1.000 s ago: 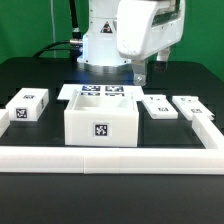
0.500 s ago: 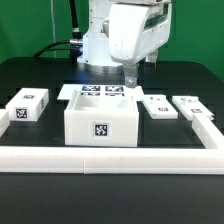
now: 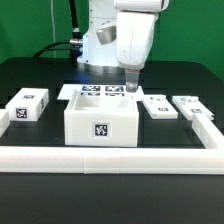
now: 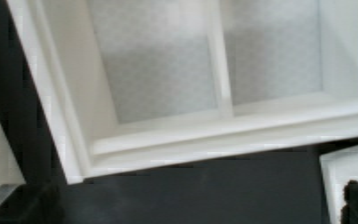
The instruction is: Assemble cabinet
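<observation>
Exterior view: the pincer (image 3: 131, 89) is hanging fingers-down from the big white arm (image 3: 135, 35). Its jaws are standing spread wide and it's gripping nothing at all. It's hovering just behind the cabinet (image 3: 100, 122), near the back corner on the exterior view's right. That also puts it over that end of the marker board (image 3: 84, 92). It's not touching either one.

The cabinet is sitting open side up around the middle of the black table (image 3: 40, 75), with a square marker facing the camera on its front wall. The wrist view is looking down into the cabinet (image 4: 158, 80), where a white divider (image 4: 220, 60) is splitting the inside into two compartments.

Two flat tagged panels (image 3: 158, 105) (image 3: 190, 103) are lying side by side on the exterior view's right of the cabinet. A small tagged block (image 3: 27, 105) is sitting well apart on the exterior view's left.

A long low white rail (image 3: 110, 156) is running across the front, right up against the cabinet's base. It's turning back at the right-hand end.
</observation>
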Robot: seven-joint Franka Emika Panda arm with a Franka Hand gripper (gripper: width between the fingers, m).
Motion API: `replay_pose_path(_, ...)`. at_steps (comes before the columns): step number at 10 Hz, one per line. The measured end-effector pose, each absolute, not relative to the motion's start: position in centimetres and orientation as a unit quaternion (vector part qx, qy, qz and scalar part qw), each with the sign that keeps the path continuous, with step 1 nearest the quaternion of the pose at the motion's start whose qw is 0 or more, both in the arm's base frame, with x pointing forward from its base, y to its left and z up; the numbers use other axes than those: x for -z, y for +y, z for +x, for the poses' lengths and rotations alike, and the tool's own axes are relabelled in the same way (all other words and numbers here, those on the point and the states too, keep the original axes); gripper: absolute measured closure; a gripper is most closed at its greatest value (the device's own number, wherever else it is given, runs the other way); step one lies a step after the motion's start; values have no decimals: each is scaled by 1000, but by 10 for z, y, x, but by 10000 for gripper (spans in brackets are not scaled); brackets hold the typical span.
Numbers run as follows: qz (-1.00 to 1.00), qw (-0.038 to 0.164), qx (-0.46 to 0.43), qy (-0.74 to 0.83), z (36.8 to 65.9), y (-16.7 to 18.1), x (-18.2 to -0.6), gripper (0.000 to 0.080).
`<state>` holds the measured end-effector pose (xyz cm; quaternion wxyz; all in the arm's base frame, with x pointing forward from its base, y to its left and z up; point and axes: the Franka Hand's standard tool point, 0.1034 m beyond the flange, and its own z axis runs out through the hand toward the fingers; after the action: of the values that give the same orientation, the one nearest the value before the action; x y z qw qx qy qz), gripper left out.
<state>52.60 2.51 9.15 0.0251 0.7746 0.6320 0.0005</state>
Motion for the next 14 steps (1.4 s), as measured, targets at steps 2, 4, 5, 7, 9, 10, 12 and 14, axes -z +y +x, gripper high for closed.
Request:
replay_pose_path(2,785,21,4,619,516,11,-91,1)
replay_pose_path(4,785,20,5,620,515,12,-89,1)
replay_pose_path(5,785,20,5,620,515,12,-89,1)
replay_pose_path(7,750,16,11,661,509,8,-85,1)
replay_pose_path(9,724,15,13,689,504,6,-84,1)
replay_pose_path(10,722,19,11,692,500,7,-84,1)
replay_pose_path(12,725,18,12,689,498,6,-84,1)
replay_pose_path(14,725,17,12,689,497,6,-83,1)
